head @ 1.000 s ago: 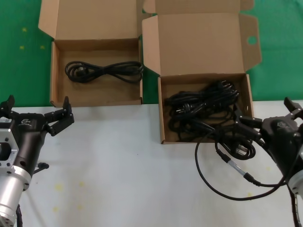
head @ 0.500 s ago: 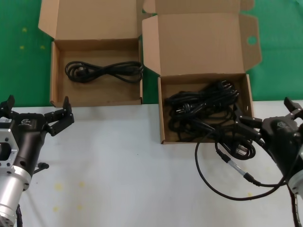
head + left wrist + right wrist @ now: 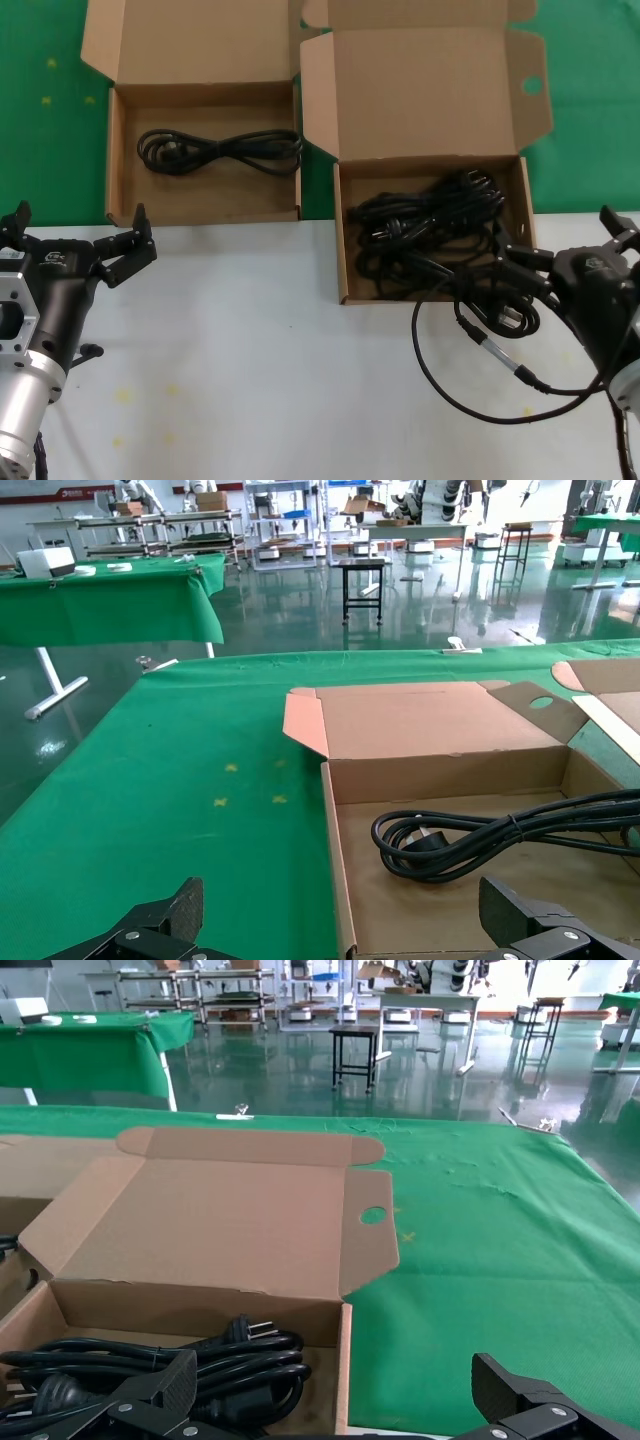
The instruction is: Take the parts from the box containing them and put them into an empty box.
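One box stands at the right, holding a tangled pile of black power cords (image 3: 430, 235) (image 3: 200, 1355). The box (image 3: 125, 195) at the left holds one bundled cord (image 3: 220, 150) (image 3: 470, 835). My right gripper (image 3: 560, 235) (image 3: 332, 1365) is open at the right box's near right corner, one finger over the cords and the other outside the wall. A plug and cord loop (image 3: 505, 318) lie over that box's front wall beside it. My left gripper (image 3: 78, 214) (image 3: 340, 900) is open and straddles the left box's near left corner.
Both boxes sit where the green cloth (image 3: 40, 120) meets the white table (image 3: 260, 380). My right arm's thin cable with a silver connector (image 3: 500, 360) loops across the table in front of the right box. The two boxes stand side by side with a narrow gap between them.
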Robot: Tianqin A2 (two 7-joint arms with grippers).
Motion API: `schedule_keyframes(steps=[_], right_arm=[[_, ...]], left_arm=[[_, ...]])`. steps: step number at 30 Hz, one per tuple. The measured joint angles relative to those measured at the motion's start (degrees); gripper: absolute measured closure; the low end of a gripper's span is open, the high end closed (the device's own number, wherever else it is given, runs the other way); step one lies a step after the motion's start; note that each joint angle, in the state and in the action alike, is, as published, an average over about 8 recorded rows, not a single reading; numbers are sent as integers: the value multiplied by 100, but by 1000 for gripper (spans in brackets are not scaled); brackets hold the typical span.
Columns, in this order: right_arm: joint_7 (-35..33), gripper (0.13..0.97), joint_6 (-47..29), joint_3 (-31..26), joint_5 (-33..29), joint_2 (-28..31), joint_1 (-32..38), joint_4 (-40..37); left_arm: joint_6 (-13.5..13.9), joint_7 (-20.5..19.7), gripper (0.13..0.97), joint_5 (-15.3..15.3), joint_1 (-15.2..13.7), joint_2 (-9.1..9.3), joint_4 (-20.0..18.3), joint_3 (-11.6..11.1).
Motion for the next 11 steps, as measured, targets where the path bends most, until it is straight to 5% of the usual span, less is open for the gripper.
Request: schedule_keyframes(steps=[11], right_arm=[[0, 129, 0, 0, 0, 0, 0, 0]], left_arm=[[0, 0, 132, 0, 0, 0, 0, 0]])
